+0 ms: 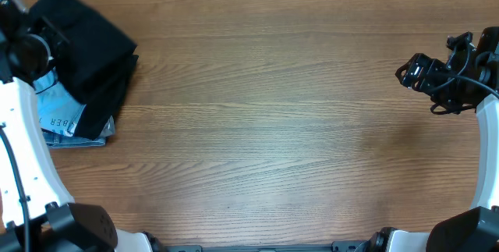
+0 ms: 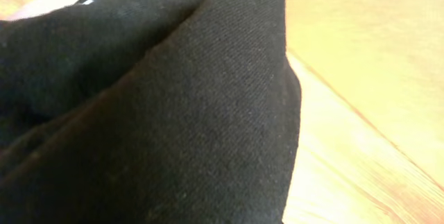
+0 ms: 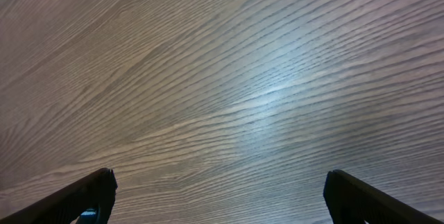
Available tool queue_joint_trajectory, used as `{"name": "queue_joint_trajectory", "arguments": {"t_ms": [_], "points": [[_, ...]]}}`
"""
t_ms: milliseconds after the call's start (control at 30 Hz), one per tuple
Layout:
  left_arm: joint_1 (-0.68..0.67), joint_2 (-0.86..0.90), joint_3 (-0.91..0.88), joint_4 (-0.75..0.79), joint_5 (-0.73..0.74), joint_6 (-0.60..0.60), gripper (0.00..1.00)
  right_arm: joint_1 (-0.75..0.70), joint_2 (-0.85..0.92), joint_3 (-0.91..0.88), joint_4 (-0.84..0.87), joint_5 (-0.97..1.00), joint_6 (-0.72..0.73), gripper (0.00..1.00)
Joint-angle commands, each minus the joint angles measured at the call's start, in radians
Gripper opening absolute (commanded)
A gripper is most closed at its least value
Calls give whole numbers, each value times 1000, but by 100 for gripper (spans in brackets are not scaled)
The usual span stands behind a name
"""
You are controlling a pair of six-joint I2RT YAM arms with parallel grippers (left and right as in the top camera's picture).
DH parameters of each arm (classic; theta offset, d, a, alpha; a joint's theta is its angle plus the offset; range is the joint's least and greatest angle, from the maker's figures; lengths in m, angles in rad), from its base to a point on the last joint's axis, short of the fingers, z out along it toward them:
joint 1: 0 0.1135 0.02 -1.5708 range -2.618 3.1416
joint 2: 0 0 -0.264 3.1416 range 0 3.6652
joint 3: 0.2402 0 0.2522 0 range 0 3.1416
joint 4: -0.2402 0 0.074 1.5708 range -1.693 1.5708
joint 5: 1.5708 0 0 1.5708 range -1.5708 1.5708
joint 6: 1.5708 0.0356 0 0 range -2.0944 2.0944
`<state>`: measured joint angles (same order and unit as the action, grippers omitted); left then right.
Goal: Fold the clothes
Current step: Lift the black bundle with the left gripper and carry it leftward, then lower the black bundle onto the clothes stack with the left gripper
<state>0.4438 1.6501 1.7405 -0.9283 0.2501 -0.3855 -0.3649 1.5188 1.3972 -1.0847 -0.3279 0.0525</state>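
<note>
Right gripper at the right, slightly to the far side of the middle, hanging over bare table, released, fingers spread wide, nothing between them. Left gripper far left, at the left edge of the black T-shirt; jaws closed, but can't tell whether cloth is pinched. Shirt sits bunched in the far-left corner, draped over a blue folded garment that pokes out on its near-left side. Long axis runs roughly near-to-far, leaning right toward the near end; one folded corner points right, toward table centre. Overhead gives the layout only; the left wrist view shows a ridge of black weave filling much of the frame and wood at the right, with fingers hidden; right wrist view shows only wood grain.
</note>
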Motion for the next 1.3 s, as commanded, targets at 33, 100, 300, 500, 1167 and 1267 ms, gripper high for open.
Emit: {"name": "queue_joint_trajectory", "arguments": {"t_ms": [33,100,300,500,1167,1267], "points": [[67,73,-10,-2,48,0,4,1,-2,10,5,6,5,100],[80,108,-14,-4,47,11,4,1,-2,10,5,6,4,100],[103,195,-21,3,46,33,4,1,-2,10,5,6,5,100],[141,208,-21,10,-28,50,4,1,-2,10,5,6,4,100],[200,182,-21,114,346,4,4,1,-2,10,5,6,5,100],[200,173,-21,122,346,4,4,1,-2,10,5,6,5,100]]}}
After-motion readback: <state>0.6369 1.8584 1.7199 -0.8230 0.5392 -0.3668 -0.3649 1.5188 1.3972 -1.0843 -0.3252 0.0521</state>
